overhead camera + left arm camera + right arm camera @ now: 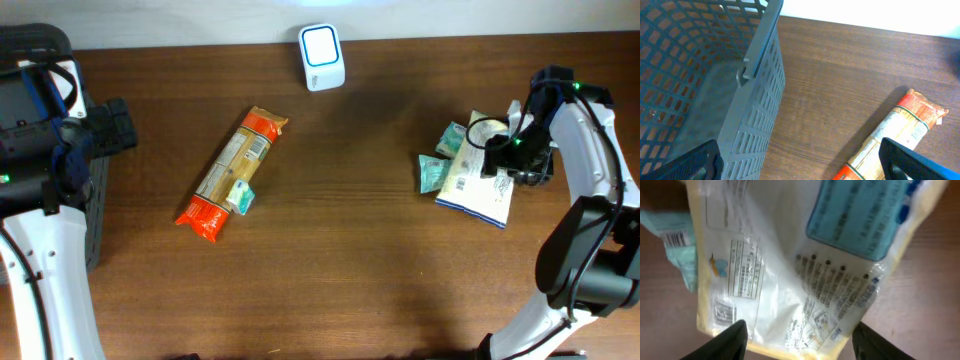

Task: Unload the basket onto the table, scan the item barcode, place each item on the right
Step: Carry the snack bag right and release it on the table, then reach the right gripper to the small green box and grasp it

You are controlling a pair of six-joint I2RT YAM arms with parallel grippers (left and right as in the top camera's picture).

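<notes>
Spread wide, the fingers of the right gripper (795, 340) hang over a white and pale-yellow packet (790, 265) at the right end of the wooden table (380, 260); in the right wrist view the two dark fingertips (722, 342) frame the packet's lower edge with a clear gap between them, and nothing is pinched. The packet carries a blue label panel, a boxed block of black small print and a row of dots above slanted lines of text, all too blurred to read. Beside it lies a teal sachet (680, 245) with a small barcode on a white patch. From overhead, the packet (480, 185) rests among a small heap of pouches, the teal one (435, 172) at its left edge.

Jaws of the left gripper (800, 162) also stand fully apart, empty, its dark fingertips (910, 162) at the bottom corners of the left wrist view, above the wall of a grey mesh basket (760, 120) at the table's left edge.

Near the table's middle lies a long orange-ended package (232, 173), tilted, with a pale printed label along its length whose wording cannot be read, and a small teal item (241, 196) touching it. A white scanner (321, 56) with a blue-rimmed window stands at the far edge.
</notes>
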